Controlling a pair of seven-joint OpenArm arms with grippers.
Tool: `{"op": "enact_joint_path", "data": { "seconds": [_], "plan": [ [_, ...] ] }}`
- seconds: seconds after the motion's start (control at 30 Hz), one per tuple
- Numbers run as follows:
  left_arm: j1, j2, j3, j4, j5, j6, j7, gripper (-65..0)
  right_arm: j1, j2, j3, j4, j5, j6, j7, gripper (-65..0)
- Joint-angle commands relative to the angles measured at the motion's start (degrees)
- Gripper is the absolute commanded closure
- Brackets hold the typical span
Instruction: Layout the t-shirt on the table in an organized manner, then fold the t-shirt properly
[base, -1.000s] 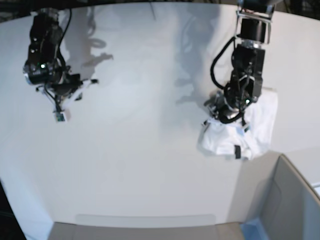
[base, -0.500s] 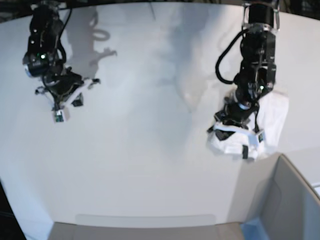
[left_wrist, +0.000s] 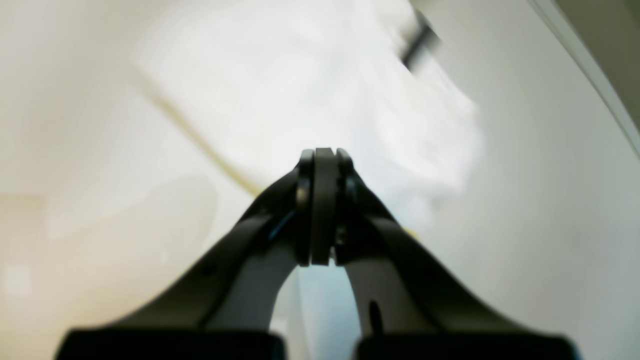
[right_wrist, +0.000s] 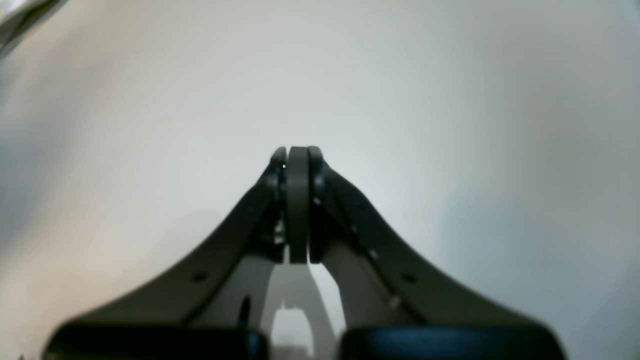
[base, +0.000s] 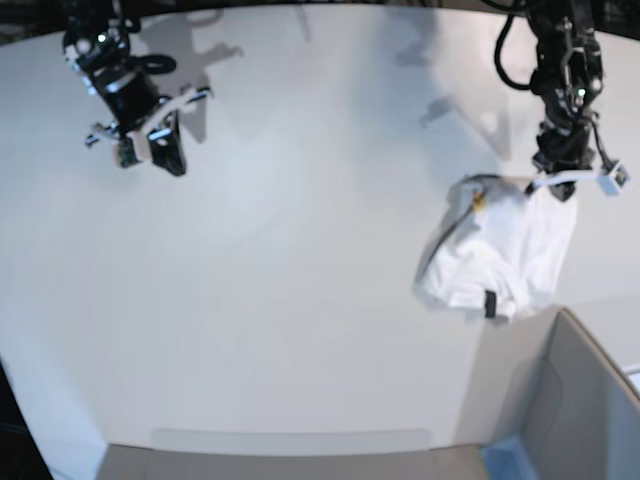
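T-shirt (base: 500, 255) sits as a folded white bundle at ~4 o'clock in the base view, on the counter (base: 300, 280), close to the grey box (base: 580, 400) at the lower right corner. Small black tag shows at the bundle's near edge; a bit of yellow/orange print peeks out at its top. Already folded up, so the task is at its end.

Left claw (base: 560, 165) hangs at the bundle's 12–1 o'clock edge, above the upper hem. In the left wrist view the left claw's tips (left_wrist: 323, 155) are pressed together w/ nothing visibly between them; the blurred shirt lies beyond the tips, at 12–2 o'clock. Can't confirm any cloth pinched, so reads as shut on nothing. Prob. lifting and drawing away bc the folding is done.

Right claw (base: 150, 140) is well apart, at ~10 o'clock in the base view, over bare counter. Right wrist view: right claw's tips (right_wrist: 297, 152) together, empty, only white surface ahead. Likely rising and drawing back too, its work done.

Risk: bundle is near the box and the counter's edge; a pull the wrong way could drag it off.
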Motion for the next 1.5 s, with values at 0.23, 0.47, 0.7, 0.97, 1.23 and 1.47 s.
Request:
{"op": "enact_joint_path", "data": {
  "seconds": [0.23,0.47,0.7,0.97,1.23,1.47],
  "plan": [
    [13.4,-1.1,-0.7,1.2,5.8,-0.7,-23.8,0.0,-11.8,0.3,0.0,1.2,0.2,0.0,17.9,0.0],
    [29.4,-0.8,7.9,1.1,35.9,-0.5,-49.3,0.0,-23.4,0.7,0.0,1.2,0.0,-0.2,20.9,0.0],
    [40.8,-0.8,12.4,1.1,37.9,-0.4,-50.9,0.0,-38.9,0.6,0.0,1.2,-0.2,-5.6,26.0,0.0],
    [52.4,-0.8,12.8,0.7,38.1,-0.4,-50.4,0.0,-42.2,1.7,0.0,0.6,-3.5,-16.4,28.7,0.0],
    [54.7,-0.4,19.2,-3.4,38.1,-0.3,-45.6,0.0,-42.2,3.5,-8.4,-5.7,-10.6,-20.5,28.9,0.0],
    [54.7,-0.8,23.4,-9.8,38.2,3.6,-44.8,0.0,-42.2,10.5,-20.1,-15.0,-11.0,-28.4,29.1,0.0]
  ]
}}
